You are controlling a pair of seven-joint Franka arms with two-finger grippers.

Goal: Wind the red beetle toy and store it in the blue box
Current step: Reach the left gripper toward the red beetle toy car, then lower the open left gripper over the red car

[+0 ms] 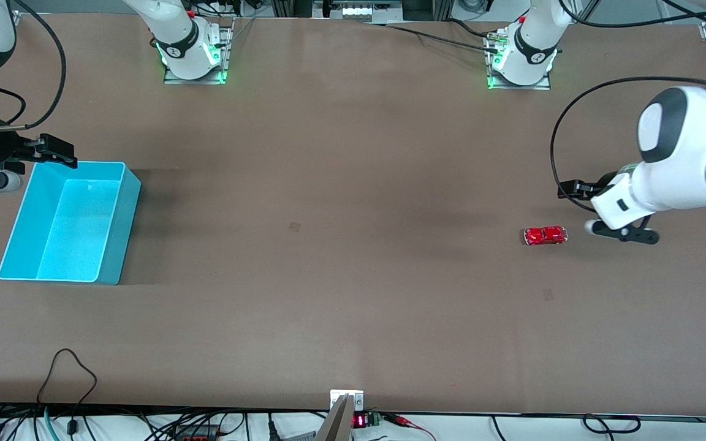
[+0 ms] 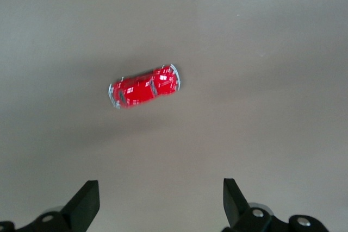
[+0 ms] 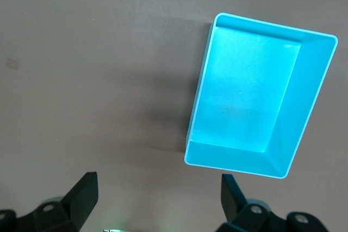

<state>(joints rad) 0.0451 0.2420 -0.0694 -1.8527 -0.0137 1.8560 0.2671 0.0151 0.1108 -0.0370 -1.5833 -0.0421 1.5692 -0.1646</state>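
The red beetle toy [image 1: 545, 235] is a tiny glossy car lying on the brown table toward the left arm's end. My left gripper [image 1: 598, 211] hovers beside it, open and empty. In the left wrist view the toy [image 2: 144, 86] lies ahead of the open left gripper [image 2: 160, 188], not between its fingers. The blue box [image 1: 123, 233] stands empty at the right arm's end. My right gripper [image 1: 25, 165] hovers open and empty by the box's rim corner farthest from the front camera. In the right wrist view the box [image 3: 244, 91] lies ahead of the right gripper [image 3: 157, 180].
The two arm bases [image 1: 193, 55] [image 1: 521, 58] stand along the table edge farthest from the front camera. A small mark [image 1: 295, 226] is on the table's middle. A metal bracket [image 1: 347, 401] and cables sit at the edge nearest the front camera.
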